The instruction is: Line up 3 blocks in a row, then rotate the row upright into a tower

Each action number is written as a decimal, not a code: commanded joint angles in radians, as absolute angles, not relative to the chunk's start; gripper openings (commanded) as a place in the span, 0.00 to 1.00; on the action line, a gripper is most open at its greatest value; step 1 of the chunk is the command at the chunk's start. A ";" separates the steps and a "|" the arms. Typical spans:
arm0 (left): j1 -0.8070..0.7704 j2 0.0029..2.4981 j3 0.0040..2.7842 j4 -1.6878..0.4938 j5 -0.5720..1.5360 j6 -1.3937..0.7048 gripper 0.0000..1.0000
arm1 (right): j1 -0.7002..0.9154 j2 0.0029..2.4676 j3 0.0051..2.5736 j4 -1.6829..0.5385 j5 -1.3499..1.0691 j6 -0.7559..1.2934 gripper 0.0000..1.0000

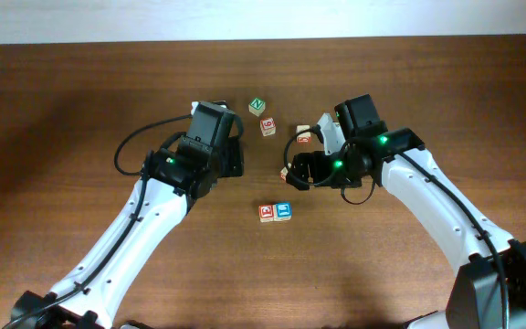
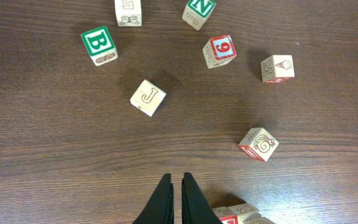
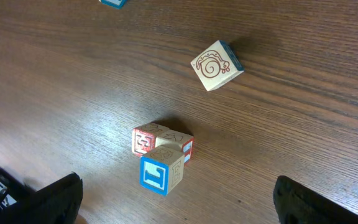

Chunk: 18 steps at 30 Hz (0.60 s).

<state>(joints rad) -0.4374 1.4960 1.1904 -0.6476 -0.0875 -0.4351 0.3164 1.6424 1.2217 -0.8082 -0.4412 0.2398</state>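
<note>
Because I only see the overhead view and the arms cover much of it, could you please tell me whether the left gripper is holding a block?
Observer: No. In the left wrist view the left gripper is shut on nothing, over bare table.
Operator: Thank you. And the right one?
Observer: The right gripper is wide open and empty; a blue-faced block sits on the table ahead of it.
Operator: Are any blocks hidden from me?
Observer: Yes. The left wrist view shows a green B block and a J block, lying apart.
</note>
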 commanded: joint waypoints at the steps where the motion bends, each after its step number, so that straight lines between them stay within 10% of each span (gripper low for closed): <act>1: -0.434 1.482 1.196 -0.636 -0.102 -0.434 0.05 | 0.312 1.624 1.240 -0.808 -0.429 0.236 0.98; 18: -0.434 1.485 1.196 -0.573 -0.165 -0.433 0.02 | 0.312 1.624 1.240 -0.808 -0.429 0.236 0.98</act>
<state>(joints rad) -0.4374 1.4960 1.1904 -0.5781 -0.1478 -0.4351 0.3164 1.6424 1.2217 -0.8082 -0.4412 0.2390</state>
